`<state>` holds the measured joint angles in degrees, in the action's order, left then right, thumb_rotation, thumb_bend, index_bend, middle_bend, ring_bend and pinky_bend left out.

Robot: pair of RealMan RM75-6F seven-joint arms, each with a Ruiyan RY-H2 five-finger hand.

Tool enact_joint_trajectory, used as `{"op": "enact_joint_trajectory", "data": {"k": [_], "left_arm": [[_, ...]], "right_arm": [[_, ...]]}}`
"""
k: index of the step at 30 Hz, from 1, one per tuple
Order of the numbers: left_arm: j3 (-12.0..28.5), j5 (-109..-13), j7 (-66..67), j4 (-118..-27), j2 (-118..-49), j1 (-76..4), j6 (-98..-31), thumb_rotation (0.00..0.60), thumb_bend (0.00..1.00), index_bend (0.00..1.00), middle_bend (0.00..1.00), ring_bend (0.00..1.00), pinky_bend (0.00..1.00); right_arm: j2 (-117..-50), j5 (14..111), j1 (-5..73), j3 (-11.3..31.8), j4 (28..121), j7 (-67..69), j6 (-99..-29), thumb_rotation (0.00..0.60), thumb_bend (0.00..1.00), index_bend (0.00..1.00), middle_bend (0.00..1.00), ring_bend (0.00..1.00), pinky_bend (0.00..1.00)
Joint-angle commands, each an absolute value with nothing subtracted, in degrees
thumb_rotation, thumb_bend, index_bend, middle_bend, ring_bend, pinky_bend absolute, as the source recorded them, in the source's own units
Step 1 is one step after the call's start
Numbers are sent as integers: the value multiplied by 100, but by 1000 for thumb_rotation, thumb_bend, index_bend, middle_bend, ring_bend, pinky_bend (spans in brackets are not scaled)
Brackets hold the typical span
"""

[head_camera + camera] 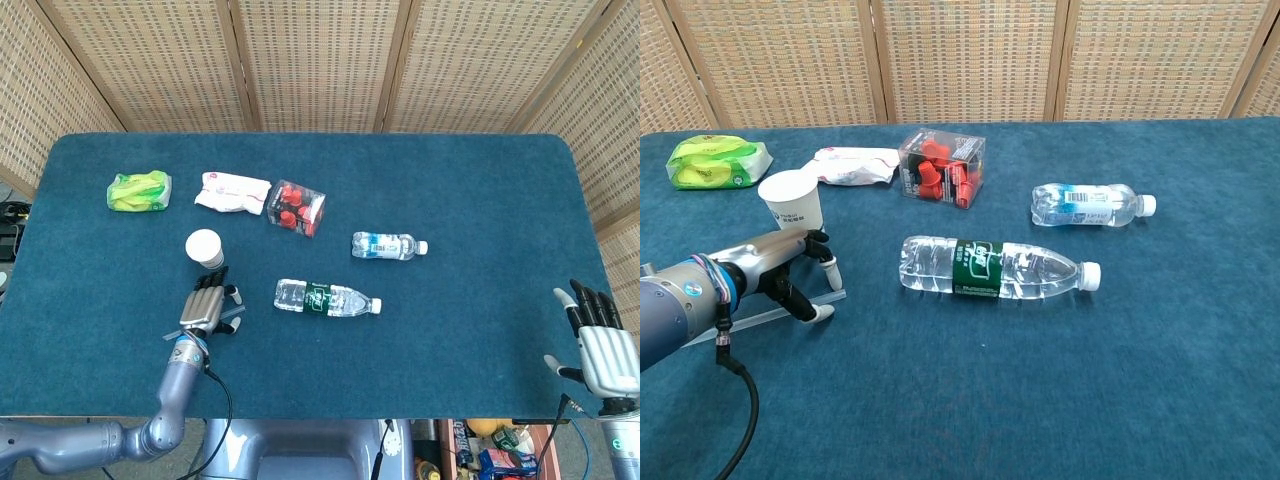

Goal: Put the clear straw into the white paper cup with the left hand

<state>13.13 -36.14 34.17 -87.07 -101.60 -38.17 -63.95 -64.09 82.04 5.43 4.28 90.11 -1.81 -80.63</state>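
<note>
A blue tabletop (480, 180) carries everything. Near its far left lies a green packet (139, 191), and to the right of it a white packet (232, 192) with red print. Just beside that stands a clear box (297, 207) of red pieces. Further right, a small bottle (388, 245) with a blue label lies on its side, white cap pointing right. Nearer the front, a larger bottle (327, 298) with a green label also lies on its side, cap to the right. Woven screens (320, 60) in wooden frames stand behind the tabletop.
</note>
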Motion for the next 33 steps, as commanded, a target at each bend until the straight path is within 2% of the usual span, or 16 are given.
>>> {"op": "enact_joint_trajectory", "data": {"k": [1,5,16,33], "left_arm": [[1307,-3625,3384,-8688,-10171,-3828,-6363,600,354,447,0,0,0],[1301,-3672,3333,-8683,-10177,-3832,-6356,600,354,489,0,0,0],[1256,-3689,3325,-8658,-10214,-3842,-6381,600,353,499,0,0,0],[1165,-3659,3417,-8668,-10249,-3883,-6373,600,392,595,0,0,0]], "right_arm": [[-6411,8200,546,427,9009,-185,-8056,600,0,0,0,0,0],[-6414,8183,551,429,9001,-177,-8040,600,0,0,0,0,0],[-6410,8173,559,428,8987,-140,-8019,600,0,0,0,0,0],[-6395,8150,568,435,8968,-52,-7995,600,0,0,0,0,0]]}}
